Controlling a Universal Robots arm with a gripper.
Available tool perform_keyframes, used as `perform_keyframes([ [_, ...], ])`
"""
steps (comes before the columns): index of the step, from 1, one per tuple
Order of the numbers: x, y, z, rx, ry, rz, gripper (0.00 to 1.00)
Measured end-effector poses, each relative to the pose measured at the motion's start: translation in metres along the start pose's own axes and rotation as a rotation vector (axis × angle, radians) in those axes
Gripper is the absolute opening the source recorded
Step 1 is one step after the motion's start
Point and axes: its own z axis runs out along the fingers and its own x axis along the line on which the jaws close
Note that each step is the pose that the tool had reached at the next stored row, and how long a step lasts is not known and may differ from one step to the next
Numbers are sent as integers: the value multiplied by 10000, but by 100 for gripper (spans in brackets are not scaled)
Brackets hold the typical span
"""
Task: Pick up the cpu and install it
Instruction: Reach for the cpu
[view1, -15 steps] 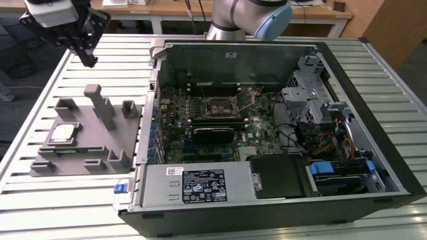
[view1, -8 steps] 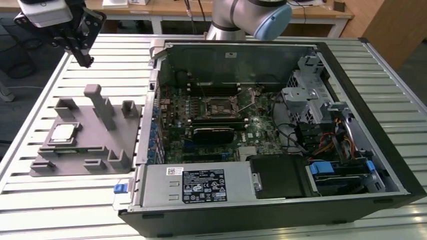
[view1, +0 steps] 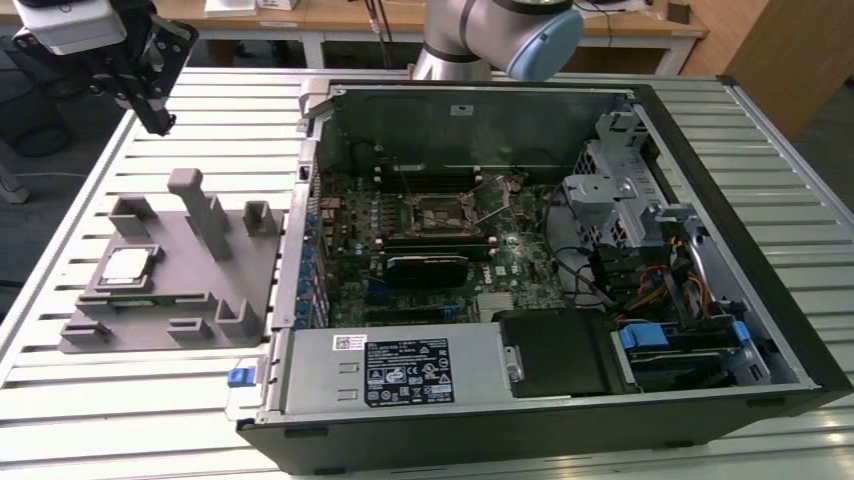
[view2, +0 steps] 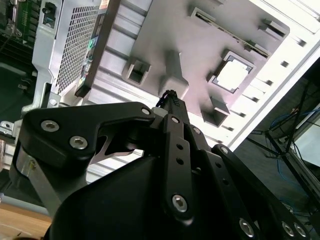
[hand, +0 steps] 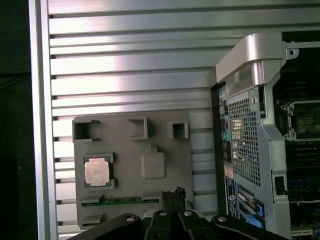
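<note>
cpu (view1: 127, 265): lies flat with its silver top plate up, in a shallow square seat on the grey tray; nothing is touching it.
cpu in both wrist views: the same pale square sits in its seat (hand: 97, 171), well apart from the fingertips.
grey tray (view1: 174, 275): rests flat on the table, with upright blocks of different heights; the tallest block (view1: 200, 215) stands near the middle, beside the cpu's seat.
green strip (hand: 125, 201): a narrow board lies along a slot in the tray, just beside the cpu.
gripper (view1: 160, 122): hangs in the air above the tray's far end, on the exterior view's left, well apart from the cpu.
pincer state: clenched, the black fingertips (view2: 170, 97) pressed together with nothing between them.
computer case (view1: 481, 120): lies on its side with the panel off, just beside the tray on the exterior view's right.
socket (view1: 441, 215): a black square frame with a metal lever, on the green board inside the case, with no chip in it.
arm (view1: 494, 35): its grey and blue joint shows behind the case's far wall.
table (view1: 134, 400): slatted aluminium, carrying both the tray and the case.
</note>
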Motion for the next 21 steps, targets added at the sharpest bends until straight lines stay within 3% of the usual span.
perform_keyframes([
  [21, 236, -18, -1, -1, -1, 0, 11],
])
